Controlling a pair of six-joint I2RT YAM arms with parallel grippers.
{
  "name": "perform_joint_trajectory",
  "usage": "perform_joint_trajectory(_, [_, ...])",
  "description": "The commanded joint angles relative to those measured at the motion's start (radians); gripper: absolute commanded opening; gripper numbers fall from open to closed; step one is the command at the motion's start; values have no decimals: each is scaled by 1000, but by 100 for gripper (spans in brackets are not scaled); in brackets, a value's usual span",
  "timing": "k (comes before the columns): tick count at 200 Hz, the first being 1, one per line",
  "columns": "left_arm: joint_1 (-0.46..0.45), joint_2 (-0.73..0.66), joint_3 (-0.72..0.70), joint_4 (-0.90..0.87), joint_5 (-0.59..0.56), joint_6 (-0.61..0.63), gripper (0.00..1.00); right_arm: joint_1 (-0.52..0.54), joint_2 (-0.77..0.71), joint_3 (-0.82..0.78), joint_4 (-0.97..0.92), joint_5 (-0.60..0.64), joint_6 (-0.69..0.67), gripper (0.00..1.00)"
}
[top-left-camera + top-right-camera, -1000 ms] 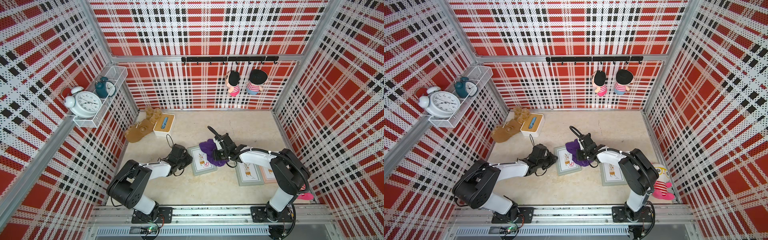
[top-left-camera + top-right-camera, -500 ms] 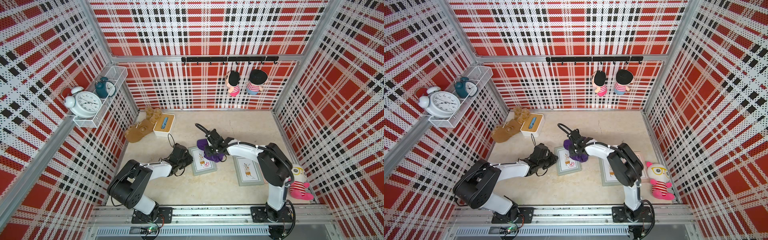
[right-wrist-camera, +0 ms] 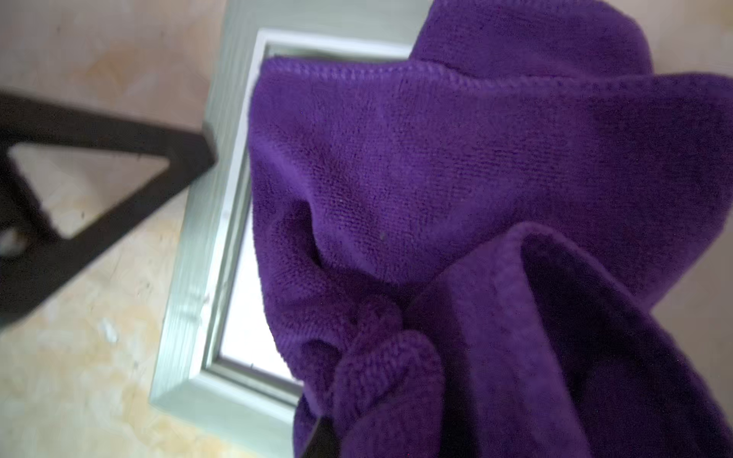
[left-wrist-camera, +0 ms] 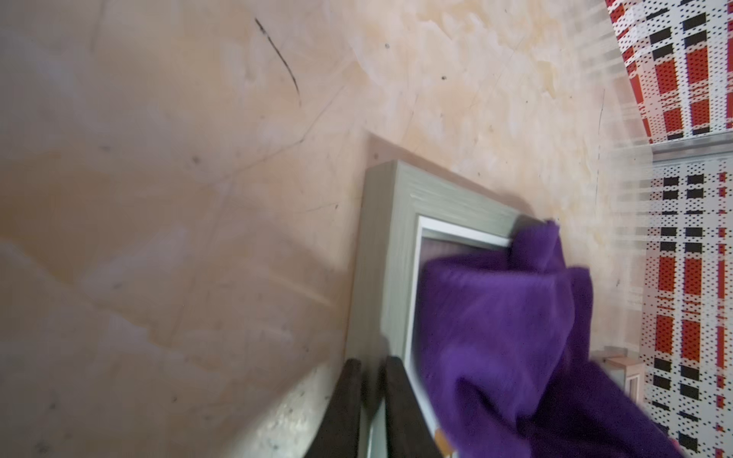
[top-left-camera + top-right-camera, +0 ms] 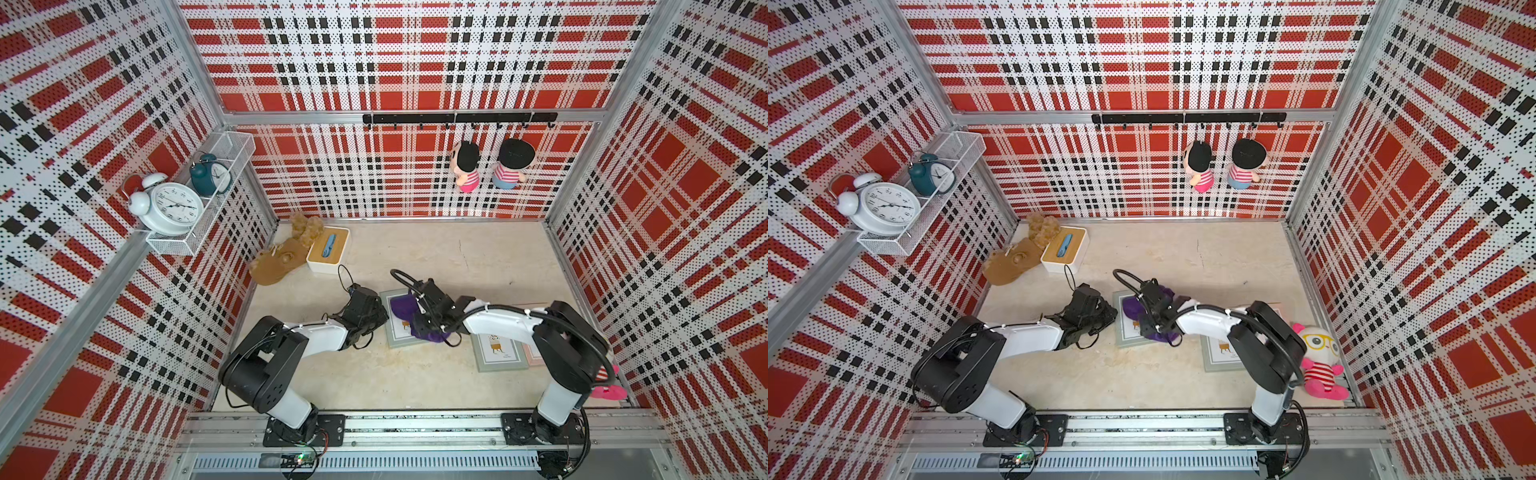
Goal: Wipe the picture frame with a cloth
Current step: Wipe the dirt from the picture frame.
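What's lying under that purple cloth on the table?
The soft deep purple fabric cloth lies on a grey-green rectangular picture frame. Its border and a strip of glass show; most of the picture beneath is covered.

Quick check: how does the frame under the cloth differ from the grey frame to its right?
The left frame is half covered by the purple cloth; the right frame has nothing lying on it. The left claw straddles the left frame's rim; no claw touches the right frame. Both are grey, lie flat on the table and hold a small print on white.
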Motion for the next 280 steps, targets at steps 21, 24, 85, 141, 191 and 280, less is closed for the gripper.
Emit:
perform_joint_trajectory(21, [-6,69,-71,-262,-55,-5,13,-30,38,-40,-104,7,55,0])
perform_joint_trajectory(24, [-6,69,-71,-262,-56,-1,13,-43,52,-22,-104,7,47,0])
perform_joint_trajectory(85, [-8,67,-57,-274,-63,67,12,-199,319,390,-102,-26,-90,0])
perform_joint_trajectory(141, [-10,75,-73,-264,-71,5,10,-167,72,11,5,-96,5,0])
perform_joint_trajectory(191, [-13,72,-92,-235,-63,1,10,-184,61,-76,-8,-164,51,0])
perform_joint_trajectory(280, [-28,80,-78,-229,-62,-11,9,-192,233,227,-83,-71,-96,0])
